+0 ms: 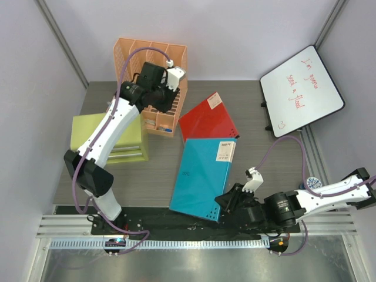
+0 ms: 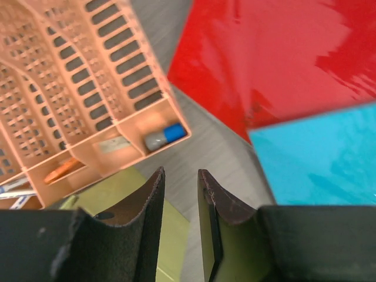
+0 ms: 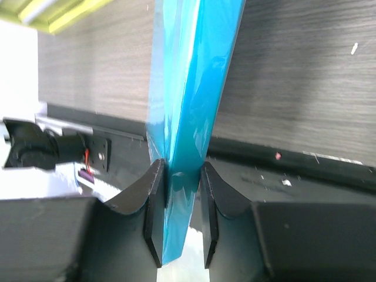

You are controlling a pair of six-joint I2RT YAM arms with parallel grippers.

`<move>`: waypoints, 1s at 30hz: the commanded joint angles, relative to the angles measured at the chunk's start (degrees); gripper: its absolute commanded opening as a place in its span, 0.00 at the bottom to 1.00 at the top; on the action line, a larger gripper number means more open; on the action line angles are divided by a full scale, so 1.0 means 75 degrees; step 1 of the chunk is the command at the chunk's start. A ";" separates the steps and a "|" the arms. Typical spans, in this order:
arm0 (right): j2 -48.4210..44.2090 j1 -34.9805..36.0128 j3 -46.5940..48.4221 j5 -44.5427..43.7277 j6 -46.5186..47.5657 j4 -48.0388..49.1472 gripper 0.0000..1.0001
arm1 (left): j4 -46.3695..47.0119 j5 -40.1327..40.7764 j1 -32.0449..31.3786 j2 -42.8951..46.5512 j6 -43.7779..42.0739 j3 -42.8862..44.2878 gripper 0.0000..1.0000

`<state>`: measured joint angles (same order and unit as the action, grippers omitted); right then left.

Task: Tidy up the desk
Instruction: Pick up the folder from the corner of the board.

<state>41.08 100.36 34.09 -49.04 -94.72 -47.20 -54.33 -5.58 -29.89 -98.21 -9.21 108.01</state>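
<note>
The surface (image 1: 158,170), dark grey wood-grain w/ a black strip at the near edge, is seen spread across the middle of the top view, btwn the arm bases and the back wall. A blue folder (image 1: 204,176) is held over it at centre, its near end raised, slightly angled, w/ a white label (image 1: 226,150) at its far right corner. Its far edge is overlapped onto a red folder (image 1: 208,117). The blue folder's near corner, out over the black strip, is clamped btwn the fingers (image 3: 154,200) of the right hand (image 3: 181,170), one on each face.

An orange rack (image 1: 132,50) is stood at the back left, and a green cabinet (image 1: 82,129) is placed just beside it, nearer the left edge. The left hand (image 2: 180,173) is held above the rack's front end. Its fingers are set narrowly apart, w/ nothing btwn them. A grey-and-blue item (image 2: 164,136) is seen in one of the rack's front compartments. A whiteboard (image 1: 301,88) w/ red writing is propped at the far right corner.
</note>
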 commanded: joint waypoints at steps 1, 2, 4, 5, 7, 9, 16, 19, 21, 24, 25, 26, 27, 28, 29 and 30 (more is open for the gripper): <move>-0.0099 0.0645 0.0809 -0.0784 0.0043 -0.0772 0.01 | 0.0281 0.0930 0.0188 -0.0907 -0.0061 -0.0255 0.30; 0.0180 0.0844 0.1275 -0.0867 0.0147 -0.0970 0.01 | 0.0364 0.1164 0.0258 -0.1234 -0.0061 -0.0256 0.29; 0.0708 0.0986 0.1979 -0.1124 0.0464 -0.1415 0.01 | 0.0423 0.1365 0.0270 -0.1599 -0.0061 -0.0070 0.29; 0.1255 0.1195 0.2795 -0.1277 0.0511 -0.2021 0.01 | 0.0551 0.1633 0.0270 -0.1739 -0.0072 -0.0046 0.29; 0.1693 0.1465 0.3596 -0.1767 0.0547 -0.2645 0.01 | 0.0576 0.1717 0.0282 -0.2196 -0.0049 0.0362 0.29; 0.2244 0.1876 0.4721 -0.2050 0.0384 -0.3512 0.01 | 0.0308 0.1764 0.0305 -0.2675 0.0056 0.0808 0.29; 0.3054 0.2627 0.6821 -0.2743 0.0053 -0.5238 0.01 | 0.0388 0.2010 0.0387 -0.3286 0.0244 0.1536 0.28; 0.2937 0.2650 0.7115 -0.2860 0.0206 -0.5226 0.01 | 0.0376 0.1987 0.0423 -0.3475 0.0279 0.1794 0.27; 0.2890 0.2639 0.7185 -0.2988 0.0312 -0.5226 0.01 | 0.0353 0.1975 0.0434 -0.3510 0.0302 0.1946 0.28; 0.2715 0.2662 0.7501 -0.3234 0.0710 -0.5238 0.01 | 0.0341 0.2033 0.0469 -0.3627 0.0303 0.2227 0.28; 0.2668 0.2651 0.7595 -0.3467 0.0850 -0.5238 0.01 | 0.0283 0.2057 0.0504 -0.3685 0.0326 0.2332 0.27; 0.2574 0.2674 0.7805 -0.3609 0.1002 -0.5238 0.01 | 0.0236 0.2162 0.0528 -0.3825 0.0338 0.2403 0.27; 0.2515 0.2662 0.7934 -0.3738 0.1352 -0.5238 0.01 | 0.0224 0.2255 0.0551 -0.3873 0.0361 0.2508 0.27; 0.2434 0.2662 0.8203 -0.4018 0.1553 -0.5238 0.01 | 0.0224 0.2338 0.0598 -0.3908 0.0419 0.2509 0.27; 0.2386 0.2674 0.8333 -0.4136 0.1949 -0.5238 0.01 | 0.0282 0.2431 0.0622 -0.3967 0.0455 0.2509 0.27; 0.2328 0.2662 0.8450 -0.4288 0.2220 -0.5215 0.01 | 0.0306 0.2560 0.0622 -0.4002 0.0478 0.2521 0.27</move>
<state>62.06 120.05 91.11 -68.31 -85.36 -79.37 -52.16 9.96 -26.39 -126.61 -7.38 124.97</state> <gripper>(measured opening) 0.290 0.276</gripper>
